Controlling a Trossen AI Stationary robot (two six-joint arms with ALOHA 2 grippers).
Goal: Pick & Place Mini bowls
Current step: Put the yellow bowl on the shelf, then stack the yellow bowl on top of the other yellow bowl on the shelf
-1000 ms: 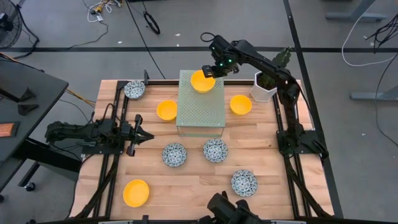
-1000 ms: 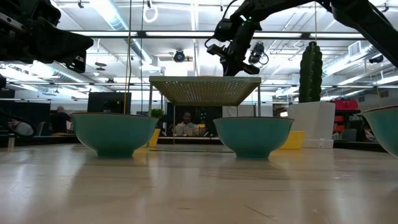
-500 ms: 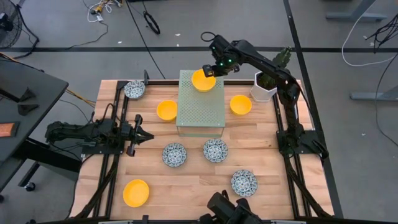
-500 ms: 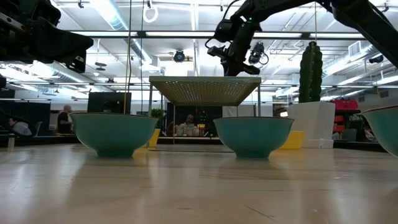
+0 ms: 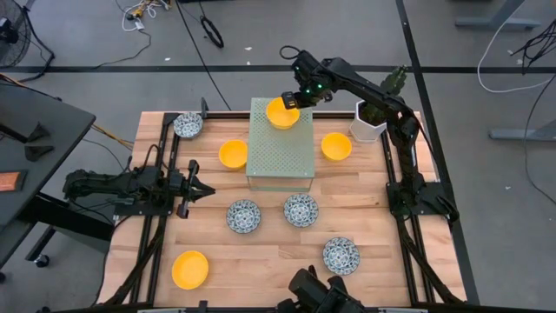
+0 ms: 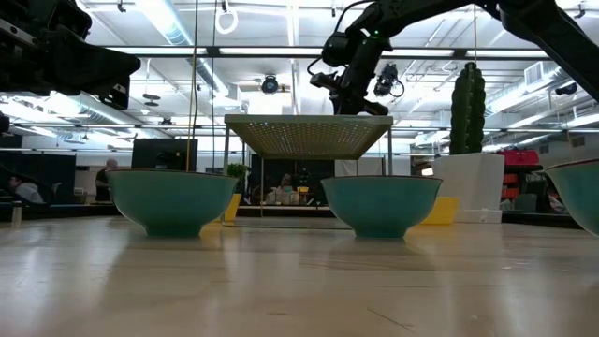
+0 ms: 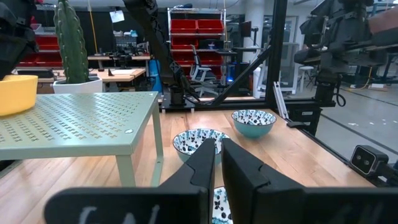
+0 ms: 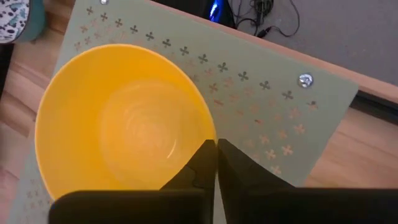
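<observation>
A yellow mini bowl [image 5: 282, 112] is at the far end of the pale green perforated stand [image 5: 280, 152]; my right gripper [image 5: 293, 98] is shut on it from the far side. It also shows in the right wrist view [image 8: 124, 124] and the left wrist view [image 7: 15, 93]. Three more yellow bowls [image 5: 233, 154] [image 5: 336, 145] [image 5: 189, 269] and several blue-patterned bowls [image 5: 188, 124] [image 5: 244, 216] [image 5: 301, 209] [image 5: 340, 255] rest on the table. My left gripper [image 5: 198, 187] is shut and empty at the table's left. My right gripper pinches the yellow bowl's rim [image 8: 208, 142] at its far side, one finger inside the bowl and one outside. The fingers come slanting down from the far side. The bowl is upright over the stand's top; I cannot tell whether its base touches the stand.
A white pot with a cactus [image 5: 369, 122] stands at the far right, close to my right arm. The stand's top is otherwise bare. Two blue-patterned bowls [image 6: 173, 201] [image 6: 381, 204] stand in front of the stand in the low view.
</observation>
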